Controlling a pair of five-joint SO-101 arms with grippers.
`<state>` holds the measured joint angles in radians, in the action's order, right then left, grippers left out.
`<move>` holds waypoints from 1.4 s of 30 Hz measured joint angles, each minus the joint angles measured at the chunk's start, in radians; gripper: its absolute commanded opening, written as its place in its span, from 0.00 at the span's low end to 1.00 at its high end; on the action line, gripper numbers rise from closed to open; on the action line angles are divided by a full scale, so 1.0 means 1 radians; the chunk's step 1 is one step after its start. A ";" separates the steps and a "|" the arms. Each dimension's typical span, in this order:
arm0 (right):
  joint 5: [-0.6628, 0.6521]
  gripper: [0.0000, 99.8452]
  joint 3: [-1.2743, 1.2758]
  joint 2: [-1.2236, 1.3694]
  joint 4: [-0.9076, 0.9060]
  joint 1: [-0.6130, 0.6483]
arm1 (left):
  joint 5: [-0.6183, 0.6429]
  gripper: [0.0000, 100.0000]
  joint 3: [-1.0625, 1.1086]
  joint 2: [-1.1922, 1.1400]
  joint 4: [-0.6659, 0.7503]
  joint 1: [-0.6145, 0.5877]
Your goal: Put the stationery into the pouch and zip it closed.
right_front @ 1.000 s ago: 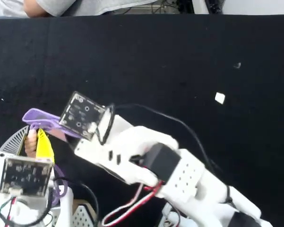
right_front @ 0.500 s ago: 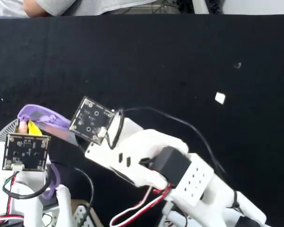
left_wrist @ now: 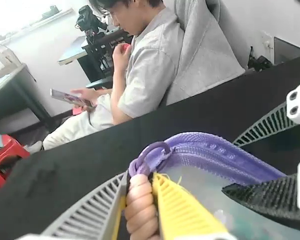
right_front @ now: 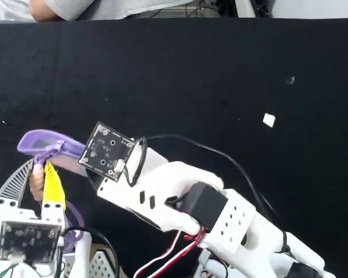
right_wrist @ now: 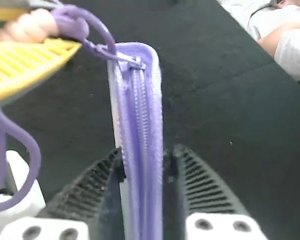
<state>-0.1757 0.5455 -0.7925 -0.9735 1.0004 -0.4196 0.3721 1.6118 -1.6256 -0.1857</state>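
The purple pouch (right_front: 43,141) is at the left side of the black table (right_front: 191,69), held up in the air with the zip side up; in the right wrist view the zip (right_wrist: 139,105) runs straight along the top and its teeth look joined; the slider (right_wrist: 135,63) sits at the far end of the pouch.

A purple loop (right_wrist: 88,26) goes from the slider to a small peach tab (left_wrist: 140,212); the left gripper (left_wrist: 141,180) is pinched tight on this tab, with its yellow finger (left_wrist: 182,212) on one side and its grey finger on the other; in the high view the tab is just beside the yellow finger, near the pouch's end.

The right gripper (right_wrist: 142,150) is opening around the pouch, one dark finger on each side of the zip edge, and it is letting the pouch go; the white right arm (right_front: 179,191) comes in from the lower right.

Half a second ago the left arm's little board was up close to the pouch; now it has pulled back toward the near edge, so more of the yellow finger shows; the pouch and the right arm have hardly moved.

A small white bit (right_front: 269,120) lies well apart on the right of the table.
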 measured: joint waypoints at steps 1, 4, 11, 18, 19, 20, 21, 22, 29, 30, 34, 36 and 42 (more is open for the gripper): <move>0.000 0.16 0.000 0.000 0.000 0.002 | 0.005 0.03 -0.012 -0.021 -0.003 0.003; -0.002 0.15 -0.002 0.000 0.000 0.006 | 0.025 0.03 -0.066 -0.100 -0.003 0.015; -0.002 0.13 -0.060 0.003 0.000 0.008 | 0.080 0.03 -0.307 -0.287 -0.080 0.025; -0.026 0.01 -0.149 0.094 -0.002 0.008 | 0.112 0.03 -0.569 -0.522 -0.130 0.026; -0.029 0.01 -0.152 0.095 -0.003 0.008 | 0.115 0.03 -0.592 -0.549 -0.133 0.026; -0.029 0.01 -0.155 0.095 -0.015 0.008 | 0.118 0.03 -0.611 -0.571 -0.133 0.026; -0.031 0.01 -0.157 0.095 -0.021 0.006 | 0.121 0.03 -0.631 -0.591 -0.133 0.028; -0.034 0.01 -0.160 0.094 -0.032 -0.002 | 0.121 0.03 -0.644 -0.603 -0.133 0.028; -0.086 0.01 -0.132 0.023 -0.091 -0.052 | 0.121 0.03 -0.657 -0.643 -0.135 0.029; -0.092 0.01 -0.112 0.002 -0.091 -0.055 | 0.121 0.03 -0.657 -0.649 -0.135 0.029; -0.115 0.01 -0.025 -0.083 -0.091 -0.055 | 0.091 0.03 -0.638 -0.652 -0.135 0.029; -0.126 0.01 0.041 -0.118 -0.094 -0.055 | 0.069 0.03 -0.595 -0.643 -0.135 0.029; -0.147 0.01 0.100 -0.167 -0.118 -0.057 | 0.049 0.03 -0.459 -0.640 -0.135 -0.040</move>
<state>-0.3230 0.6452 -0.9597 -1.0917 0.9436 -0.3705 -0.0867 0.9720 -1.7607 -0.2256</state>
